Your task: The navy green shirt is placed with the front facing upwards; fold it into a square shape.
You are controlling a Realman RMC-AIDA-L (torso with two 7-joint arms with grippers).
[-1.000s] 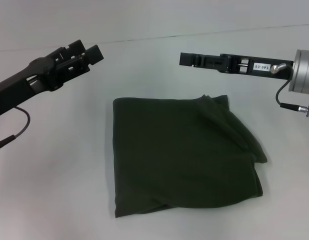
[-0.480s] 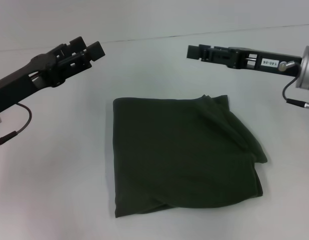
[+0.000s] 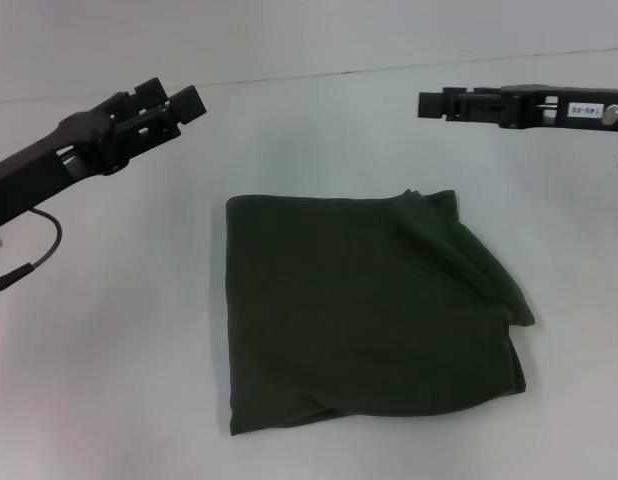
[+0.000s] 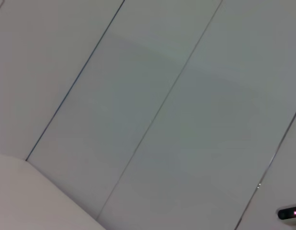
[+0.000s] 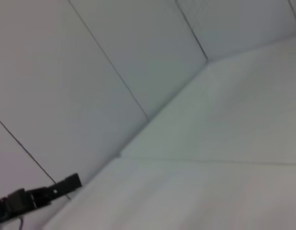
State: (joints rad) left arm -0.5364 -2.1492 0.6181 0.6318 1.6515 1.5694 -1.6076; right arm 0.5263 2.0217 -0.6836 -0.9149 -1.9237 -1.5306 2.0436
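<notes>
— Where is the navy green shirt?

— Folded into a rough square, flat on the white counter, near the middle of the head view. Only plain green cloth shows; any lettering or label is tucked out of sight. Its far right corner is bunched into loose overlapping folds, and the near edge has a small crease.

— And the hands?

— The left hand hangs above the counter, beyond the shirt's left side, apart from it, grasping nothing. The right hand hangs beyond the right corner, seen edge-on, its arm cut off by the frame. The left is open; whether the right is released or clenched, I cannot tell.

— The wrist views?

— Only wall panels and bare counter; the right one catches the left hand far off.
</notes>
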